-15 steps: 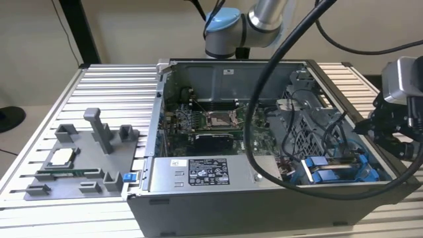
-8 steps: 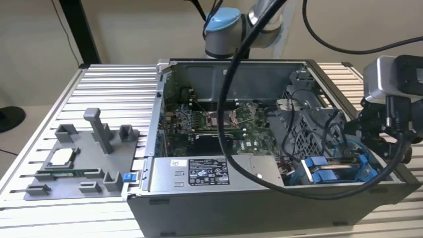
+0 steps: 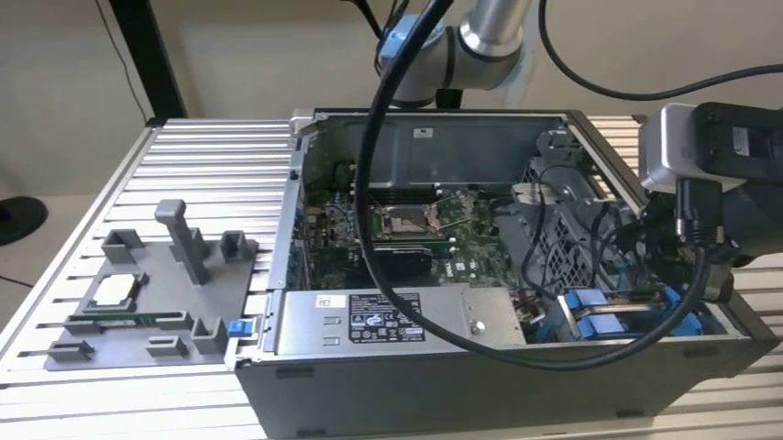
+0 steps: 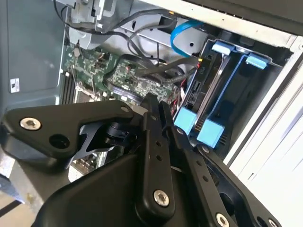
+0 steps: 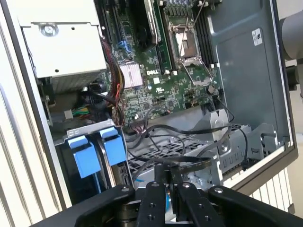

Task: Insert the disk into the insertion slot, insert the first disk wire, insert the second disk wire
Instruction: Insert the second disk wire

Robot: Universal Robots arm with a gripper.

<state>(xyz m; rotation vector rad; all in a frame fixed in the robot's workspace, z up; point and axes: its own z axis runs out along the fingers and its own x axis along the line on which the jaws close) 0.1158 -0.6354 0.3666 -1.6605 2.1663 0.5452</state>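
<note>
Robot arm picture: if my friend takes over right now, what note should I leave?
Gripper: hanging inside the open computer case, close to the drive bay end; I cannot tell whether it grips anything.
The disk: already sitting in the insertion slot, its blue tabs level with the neighbouring carrier.
Done: disk in, as far as the wrist views show.
Left: the two disk wires. Black wires lie loose beside the bay and a blue cable curls above it; I cannot see either one plugged into the disk.
</note>
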